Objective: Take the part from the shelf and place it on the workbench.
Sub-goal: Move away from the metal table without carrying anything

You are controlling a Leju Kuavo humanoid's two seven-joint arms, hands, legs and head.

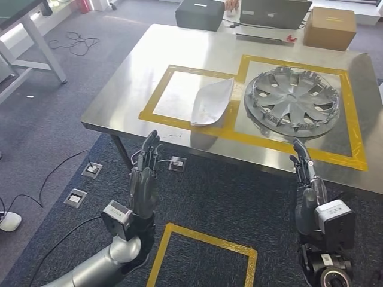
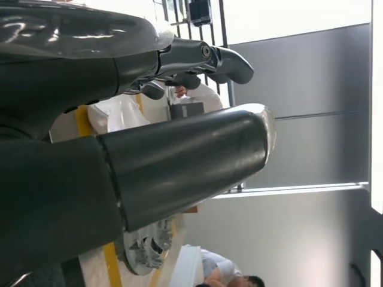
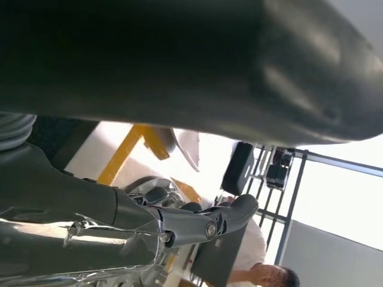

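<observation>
Both robot hands, left [image 1: 143, 190] and right [image 1: 308, 191], hung empty, fingers loosely extended, short of the steel table [image 1: 135, 84]; a forward step risked them nudging the grey spoked wheel cover [image 1: 291, 101] out of its yellow-taped square.

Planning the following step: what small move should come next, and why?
Probably draw both arms back and turn away toward the shelf. The left hand and right hand hover empty short of the workbench, where the wheel cover and curved panel already lie in taped boxes.

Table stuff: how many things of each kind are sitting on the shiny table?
On the table:
Wheel covers: 1
Curved silver parts: 1
Cardboard boxes: 1
Black cases: 1
Laptops: 1
Total: 5
</observation>
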